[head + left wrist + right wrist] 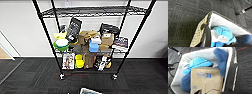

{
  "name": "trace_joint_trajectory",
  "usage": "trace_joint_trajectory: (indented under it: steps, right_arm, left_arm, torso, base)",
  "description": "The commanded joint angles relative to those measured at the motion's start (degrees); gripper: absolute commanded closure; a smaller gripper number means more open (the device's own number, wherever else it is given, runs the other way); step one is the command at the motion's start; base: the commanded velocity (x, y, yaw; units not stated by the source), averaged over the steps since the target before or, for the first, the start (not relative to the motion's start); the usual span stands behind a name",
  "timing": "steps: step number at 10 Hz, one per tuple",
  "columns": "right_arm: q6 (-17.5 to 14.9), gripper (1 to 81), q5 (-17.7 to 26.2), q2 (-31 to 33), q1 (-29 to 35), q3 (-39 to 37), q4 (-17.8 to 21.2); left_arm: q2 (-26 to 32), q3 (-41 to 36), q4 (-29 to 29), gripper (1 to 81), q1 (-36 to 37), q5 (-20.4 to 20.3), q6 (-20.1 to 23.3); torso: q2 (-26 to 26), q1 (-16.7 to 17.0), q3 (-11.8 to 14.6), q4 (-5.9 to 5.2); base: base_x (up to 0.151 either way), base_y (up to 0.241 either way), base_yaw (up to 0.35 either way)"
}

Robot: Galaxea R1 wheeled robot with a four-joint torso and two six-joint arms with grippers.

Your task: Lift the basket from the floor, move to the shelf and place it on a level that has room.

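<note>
Woven basket [200, 31] over carpet floor [183, 18], pincer openings impossible to tell, black shelf [90, 11] ahead.

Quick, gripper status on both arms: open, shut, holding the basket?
Left: cannot be told; its camera sits close over the basket rim.
Right: cannot be told; its camera looks down into the basket.

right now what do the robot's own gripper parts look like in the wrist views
Little shows. In the left wrist view a glossy black curved bar arcs over the basket rim. In the right wrist view a flat black piece with a thin pale stripe along it lies beside the basket wall, and a small black tip pokes in before the brown box. No cables or markings are readable.
</note>
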State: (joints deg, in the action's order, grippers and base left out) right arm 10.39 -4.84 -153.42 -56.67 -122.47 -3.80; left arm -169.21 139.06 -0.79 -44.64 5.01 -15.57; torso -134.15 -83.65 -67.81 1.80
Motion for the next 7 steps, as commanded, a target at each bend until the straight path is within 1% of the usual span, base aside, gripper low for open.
trace_joint_trajectory:
  steps: [1, 2, 5, 6, 7]
  right_arm:
    - [0.07, 1.0, 1.94, 0.81, 4.85, 0.75, 0.64]
    - [0.07, 81.1, 1.94, 0.81, 4.59, 0.75, 0.73]
    - [0.07, 81.1, 1.94, 1.07, 4.59, 1.1, 1.52]
    - [0.07, 81.1, 1.94, 1.25, 4.5, 1.36, 1.78]
    - [0.86, 81.1, 1.94, 1.33, 4.42, 1.54, 2.4]
  left_arm:
    - [2.37, -6.67, -0.61, 81.1, 5.92, 2.9, 0.8]
    - [3.34, -8.7, -0.17, 81.1, 5.92, 2.9, 0.8]
    - [4.49, -9.68, 0.27, 81.1, 5.4, 3.08, 0.36]
    - [6.23, -12.38, 0.35, 81.1, 4.69, 4.39, 0.19]
    - [9.21, -15.82, 1.31, 81.1, 3.73, 4.57, 0.02]
  torso:
    - [0.0, 0.0, 0.0, 0.0]
    - [0.0, 0.0, 0.0, 0.0]
    - [0.0, -0.02, -0.02, 0.0]
    - [0.0, -0.02, -0.02, 0.0]
    - [0.0, -0.02, -0.02, 0.0]
  base:
    - [0.0, 0.0, 0.0]
    - [0.0, 0.0, 0.0]
    - [0.0, 0.0, 0.0]
    - [0.0, 0.0, 0.0]
    - [0.0, 0.0, 0.0]
